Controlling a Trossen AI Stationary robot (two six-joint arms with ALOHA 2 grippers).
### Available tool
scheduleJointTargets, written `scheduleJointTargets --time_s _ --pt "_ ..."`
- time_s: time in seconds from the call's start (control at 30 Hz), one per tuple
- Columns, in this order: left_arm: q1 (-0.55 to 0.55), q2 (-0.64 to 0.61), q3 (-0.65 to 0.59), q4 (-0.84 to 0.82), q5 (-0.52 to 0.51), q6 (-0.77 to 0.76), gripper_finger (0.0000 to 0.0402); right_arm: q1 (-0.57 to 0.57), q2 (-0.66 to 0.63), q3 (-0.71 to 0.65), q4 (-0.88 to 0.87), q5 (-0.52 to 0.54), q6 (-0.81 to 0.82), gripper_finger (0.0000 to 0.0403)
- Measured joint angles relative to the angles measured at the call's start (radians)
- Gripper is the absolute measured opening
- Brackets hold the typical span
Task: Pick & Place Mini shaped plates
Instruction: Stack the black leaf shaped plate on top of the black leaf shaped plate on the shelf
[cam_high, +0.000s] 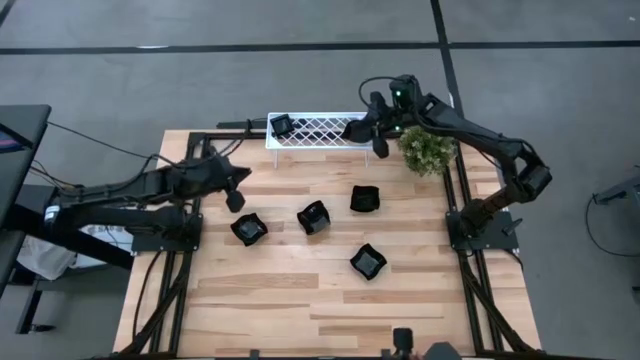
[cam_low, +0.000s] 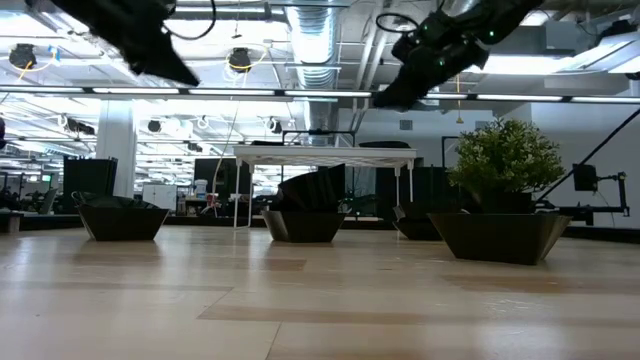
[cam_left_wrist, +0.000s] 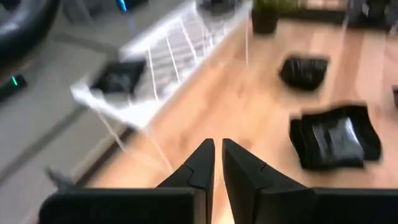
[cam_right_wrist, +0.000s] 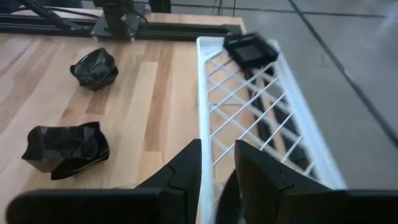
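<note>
- High view: four mini shaped plates lie mid-table; the nearest plate (cam_high: 249, 229) sits just toward the table's near edge from the left hand (cam_high: 234, 199), and a fifth, flat plate (cam_high: 281, 126) rests on the white rack (cam_high: 320, 131). The right hand (cam_high: 377, 134) hovers at the rack's other end.
- Low view: both hands hang well above the table (cam_low: 300, 300).
- Left wrist view: left hand nearly clenched, empty.
- Right wrist view: right hand (cam_right_wrist: 217, 163) slightly parted, grasping nothing.

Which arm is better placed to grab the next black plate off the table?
Probably the left: its tool hangs near the leftmost small black angular plate, while the right tool is over the white lattice rack.
</note>
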Motion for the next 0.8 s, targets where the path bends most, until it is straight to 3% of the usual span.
scheduleJointTargets --time_s 0.13,0.37,0.67,0.8 --pt "-0.017 -0.001 0.02 -0.175 0.016 -0.189 0.0033 0.009 0.0 -0.084 0.08 -0.001 0.03 0.0091" --pt "-0.016 0.0 0.02 -0.362 0.143 -0.44 0.0033 0.065 0.0 -0.149 0.142 0.017 0.034 0.0091" --pt "-0.016 0.086 0.02 -0.536 0.192 -0.53 0.0033 0.164 -0.001 -0.198 0.173 0.037 -0.037 0.0091" --pt "-0.016 0.156 0.02 -0.547 0.192 -0.533 0.0033 0.178 -0.002 -0.198 0.178 0.108 -0.064 0.0091"
